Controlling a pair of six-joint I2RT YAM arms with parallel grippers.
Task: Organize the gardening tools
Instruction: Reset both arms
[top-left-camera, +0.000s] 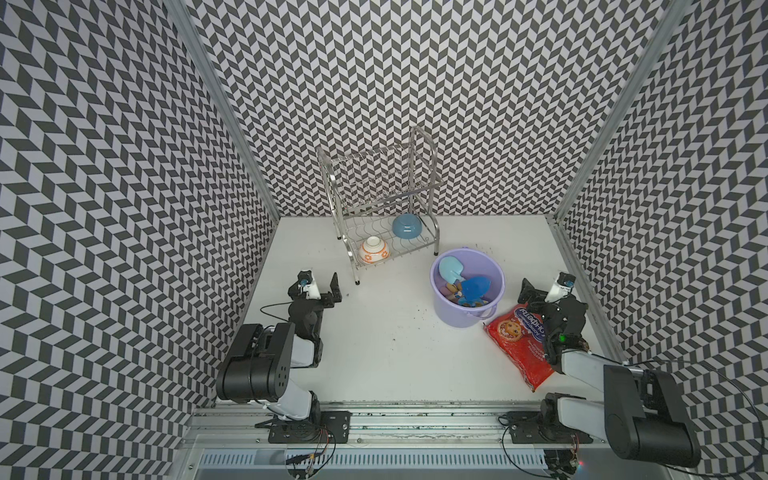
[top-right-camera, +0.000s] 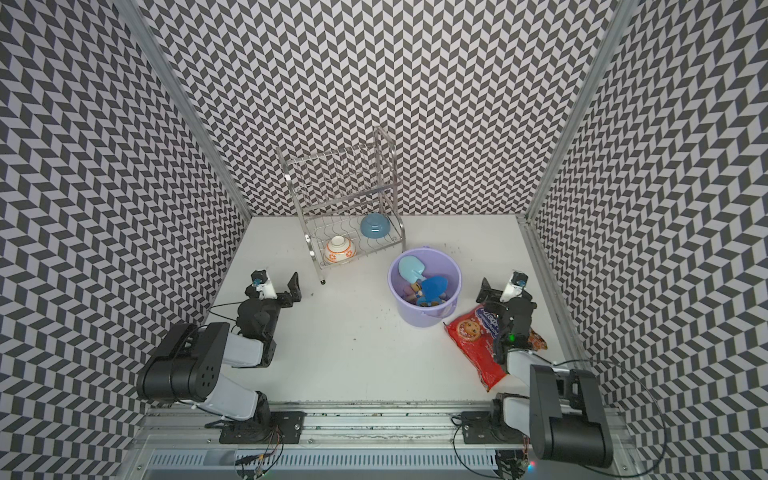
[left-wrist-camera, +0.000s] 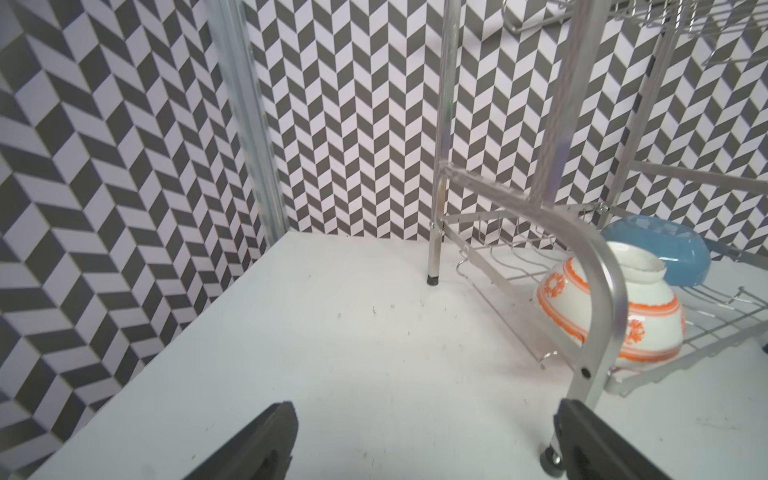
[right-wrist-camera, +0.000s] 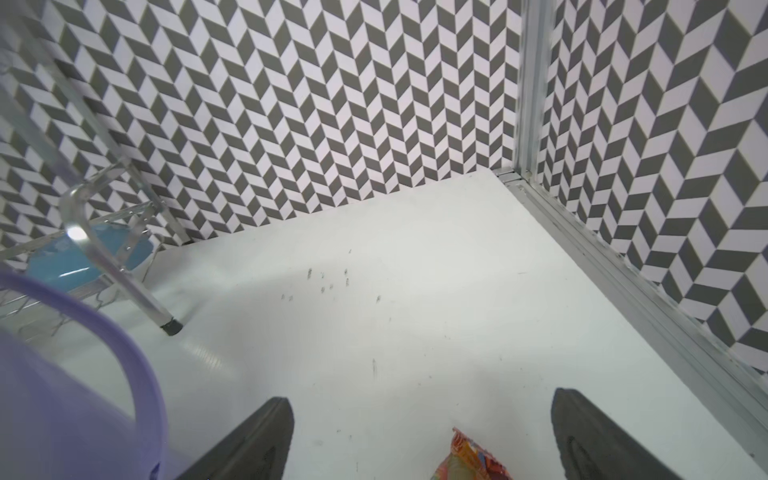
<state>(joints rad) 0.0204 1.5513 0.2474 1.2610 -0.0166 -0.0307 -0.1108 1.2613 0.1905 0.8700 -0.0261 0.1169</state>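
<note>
Right gripper (right-wrist-camera: 419, 401) spread wide, empty, near lavender plastic bucket (top-left-camera: 453, 318); left gripper (left-wrist-camera: 426, 405) same. Pale-blue plastic trowel (top-left-camera: 450, 268), blue plastic fork (top-left-camera: 473, 289) inside: looks done, so you steer arms clear.

Both arms folded low; left gripper (left-wrist-camera: 424, 409) and right gripper (right-wrist-camera: 420, 399) gape (both empty).

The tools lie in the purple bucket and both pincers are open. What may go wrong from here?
1. The right pincer hangs just above a corner of the red snack bag; a low move may drag it against the bucket.
2. The left pincer sits close to the rack's front leg; a swing toward it may jolt the orange-and-white bowl.
</note>
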